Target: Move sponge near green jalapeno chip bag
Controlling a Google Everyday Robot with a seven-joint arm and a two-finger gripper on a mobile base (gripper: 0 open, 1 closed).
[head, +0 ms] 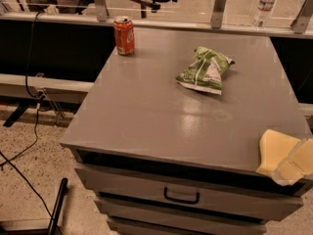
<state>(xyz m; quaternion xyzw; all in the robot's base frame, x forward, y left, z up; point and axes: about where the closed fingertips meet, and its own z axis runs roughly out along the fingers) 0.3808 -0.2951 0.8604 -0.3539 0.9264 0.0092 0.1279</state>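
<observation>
The pale yellow sponge (272,149) lies at the front right corner of the grey cabinet top (161,116), partly over the edge. My gripper (295,164) comes in from the right edge of the view, right against the sponge's right side and partly in front of it. The green jalapeno chip bag (204,69), crinkled, with a white triangle patch, lies toward the back of the top, well away from the sponge.
A red soda can (124,35) stands at the back left corner. A water bottle (265,4) stands behind the rail at the back right. Drawers with a dark handle (181,197) face front. Cables (34,126) trail on the floor at left.
</observation>
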